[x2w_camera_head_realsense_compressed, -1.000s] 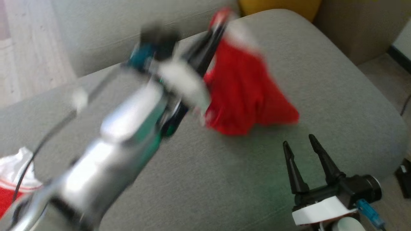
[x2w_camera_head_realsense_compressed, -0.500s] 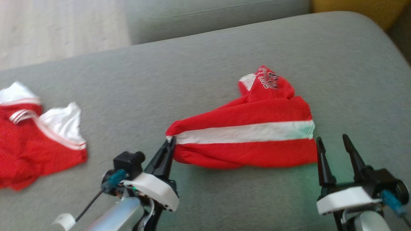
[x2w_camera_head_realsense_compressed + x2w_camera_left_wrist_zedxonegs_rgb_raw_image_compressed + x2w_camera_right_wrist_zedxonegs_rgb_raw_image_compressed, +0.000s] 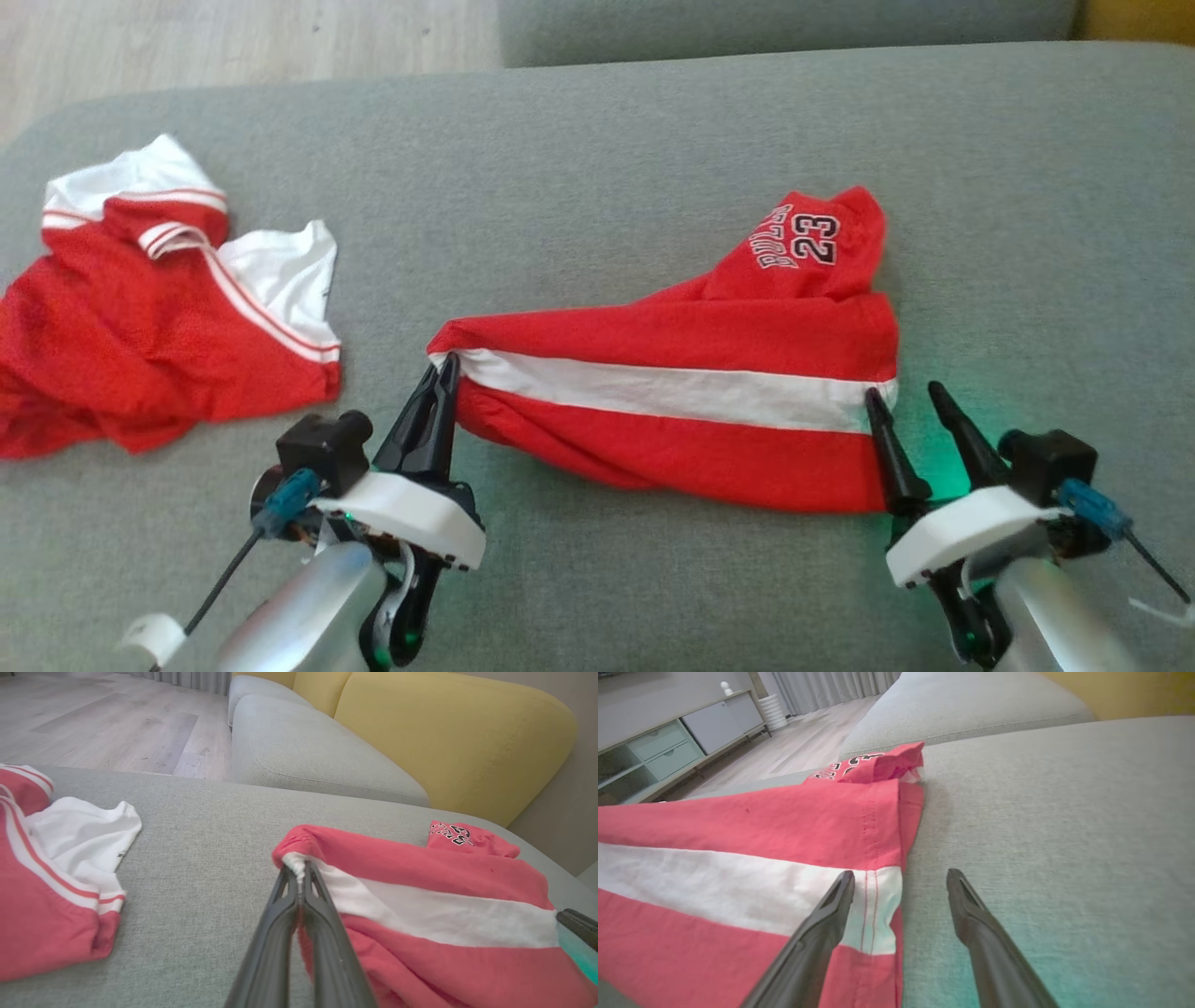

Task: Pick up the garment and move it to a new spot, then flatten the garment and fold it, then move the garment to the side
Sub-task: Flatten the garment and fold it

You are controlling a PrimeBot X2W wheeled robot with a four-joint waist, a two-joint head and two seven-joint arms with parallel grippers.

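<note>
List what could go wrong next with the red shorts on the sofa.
The left tool is shut on only a small bunch of the shorts at the end of the white stripe; a pull could slip it free.
The right tool is open, one finger over the hem, one over the grey cushion; closing may miss the cloth.
The part printed 23 lies folded up; flattening may leave it creased.

garment [image 3: 444,914] and spare jersey [image 3: 46,914] cropped in left wrist view
</note>
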